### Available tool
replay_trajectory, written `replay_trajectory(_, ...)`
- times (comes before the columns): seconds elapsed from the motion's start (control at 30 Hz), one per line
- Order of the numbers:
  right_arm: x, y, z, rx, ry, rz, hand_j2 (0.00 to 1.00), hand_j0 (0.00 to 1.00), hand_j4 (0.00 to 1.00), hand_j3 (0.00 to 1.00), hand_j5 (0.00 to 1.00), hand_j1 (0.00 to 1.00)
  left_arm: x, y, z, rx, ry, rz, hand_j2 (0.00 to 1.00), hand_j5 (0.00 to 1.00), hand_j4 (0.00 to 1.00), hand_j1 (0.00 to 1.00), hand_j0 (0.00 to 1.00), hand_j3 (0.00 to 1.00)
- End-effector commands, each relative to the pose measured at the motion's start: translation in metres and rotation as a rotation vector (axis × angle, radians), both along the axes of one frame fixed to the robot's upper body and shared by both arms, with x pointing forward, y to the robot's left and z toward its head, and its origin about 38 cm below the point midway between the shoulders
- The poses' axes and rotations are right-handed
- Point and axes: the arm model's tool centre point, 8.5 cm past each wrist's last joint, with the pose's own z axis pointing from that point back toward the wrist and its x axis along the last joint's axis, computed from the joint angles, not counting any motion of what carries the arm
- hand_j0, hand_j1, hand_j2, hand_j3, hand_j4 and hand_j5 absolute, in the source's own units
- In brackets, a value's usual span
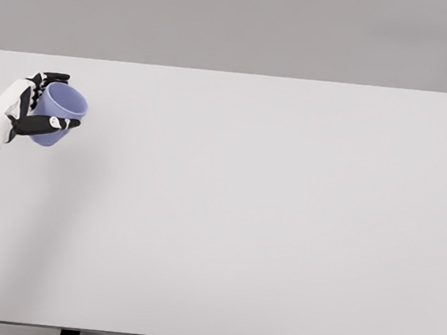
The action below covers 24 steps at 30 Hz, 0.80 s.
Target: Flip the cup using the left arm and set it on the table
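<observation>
Head view, one arm present. The left hand (25,109) enters from the picture's left edge, at roughly nine to ten o'clock of the table (242,217). Its dark fingers (47,124) are wrapped around a blue cup (58,112), one set over the top side, another across the lower side. The cup is tilted, its open mouth facing up and toward two o'clock. Whether its base touches the table cannot be told. The cup sits near the table's far left corner. The right arm does not appear.
</observation>
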Motion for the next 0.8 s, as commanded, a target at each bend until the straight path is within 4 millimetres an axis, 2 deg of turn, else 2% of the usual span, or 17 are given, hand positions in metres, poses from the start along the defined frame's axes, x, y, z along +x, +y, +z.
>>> replay_trajectory(0.0,0.0,0.0,0.0,0.0,0.0,0.0,1.0,1.0,1.0,1.0,1.0,1.0,0.001,-0.001,-0.006,-0.03,0.006,0.014,0.78,0.78,0.78,0.78,0.78,0.78)
replay_trajectory(0.6,0.0,0.0,0.0,0.0,0.0,0.0,1.0,1.0,1.0,1.0,1.0,1.0,0.002,0.001,-0.018,-0.151,-0.025,0.075,0.81,0.81,0.81,0.81,0.81,0.81)
replay_trajectory(0.63,0.0,0.0,0.0,0.0,0.0,0.0,1.0,1.0,1.0,1.0,1.0,1.0,0.0,0.002,-0.019,-0.152,-0.034,0.074,0.84,0.84,0.84,0.84,0.84,0.84)
replay_trajectory(0.77,0.0,0.0,0.0,0.0,0.0,0.0,1.0,1.0,1.0,1.0,1.0,1.0,-0.002,0.001,-0.02,-0.171,-0.057,0.078,0.85,0.85,0.85,0.85,0.85,0.85)
